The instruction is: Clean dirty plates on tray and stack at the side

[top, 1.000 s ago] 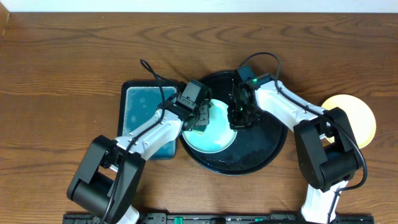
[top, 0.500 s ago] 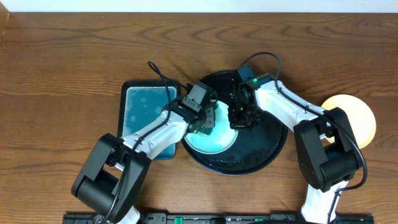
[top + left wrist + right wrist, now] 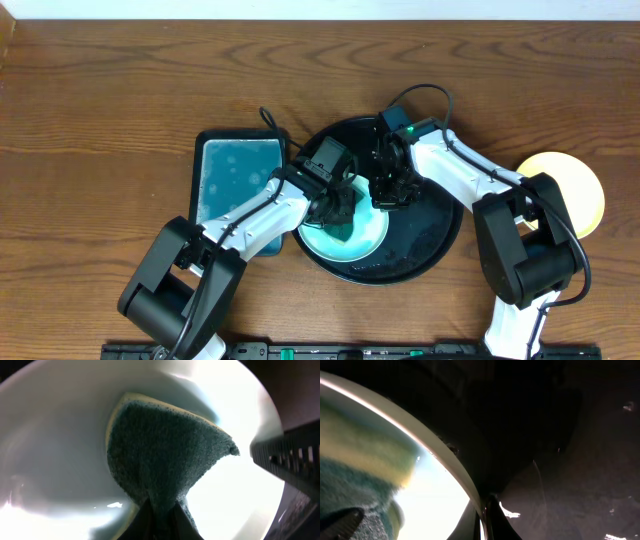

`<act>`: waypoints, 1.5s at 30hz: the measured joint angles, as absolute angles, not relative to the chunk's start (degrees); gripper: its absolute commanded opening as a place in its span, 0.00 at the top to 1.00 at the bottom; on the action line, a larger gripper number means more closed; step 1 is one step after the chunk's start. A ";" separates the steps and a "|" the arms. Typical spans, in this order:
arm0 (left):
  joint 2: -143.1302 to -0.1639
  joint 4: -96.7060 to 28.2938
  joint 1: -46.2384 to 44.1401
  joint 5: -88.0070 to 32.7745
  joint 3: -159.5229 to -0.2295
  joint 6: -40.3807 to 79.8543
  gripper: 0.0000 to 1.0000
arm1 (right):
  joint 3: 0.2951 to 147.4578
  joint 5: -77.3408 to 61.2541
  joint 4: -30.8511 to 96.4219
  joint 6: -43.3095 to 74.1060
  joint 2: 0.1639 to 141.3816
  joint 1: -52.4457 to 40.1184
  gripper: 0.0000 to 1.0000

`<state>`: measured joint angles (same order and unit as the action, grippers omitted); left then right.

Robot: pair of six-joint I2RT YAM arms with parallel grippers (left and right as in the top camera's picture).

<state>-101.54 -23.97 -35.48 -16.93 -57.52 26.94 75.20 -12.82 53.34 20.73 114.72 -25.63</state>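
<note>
The left gripper [image 3: 160, 510] pinches a dark green sponge [image 3: 165, 455] by a fold at its middle, and the sponge's scrubbing face lies flat in the mint plate [image 3: 365, 238]. The right gripper [image 3: 486, 516] is clamped thin on that plate's upper right rim. The plate sits in the left half of the black tray [image 3: 432, 248], at frame centre. A basin [image 3: 232, 180] of blue-green water lies just left of the tray. The yellow plate [image 3: 572, 190] rests on the table [image 3: 120, 90] at far right, apart from the tray.
</note>
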 measured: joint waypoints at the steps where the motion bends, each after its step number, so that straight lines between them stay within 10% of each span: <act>1: -101.54 -24.03 -35.48 -17.17 -57.52 26.72 0.92 | 75.20 -12.82 53.34 20.67 114.72 -25.63 0.99; 22: -101.60 -23.75 -22.65 -24.08 -57.01 26.24 0.92 | 75.20 -13.17 54.00 23.07 114.72 -25.80 0.99; 45: -102.35 -13.10 -32.56 -20.27 -56.31 32.84 0.92 | 75.22 -12.93 53.47 25.23 114.69 -25.78 0.99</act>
<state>-102.35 -13.10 -32.56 -20.27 -56.31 32.84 75.22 -12.93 53.47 25.23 114.69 -25.78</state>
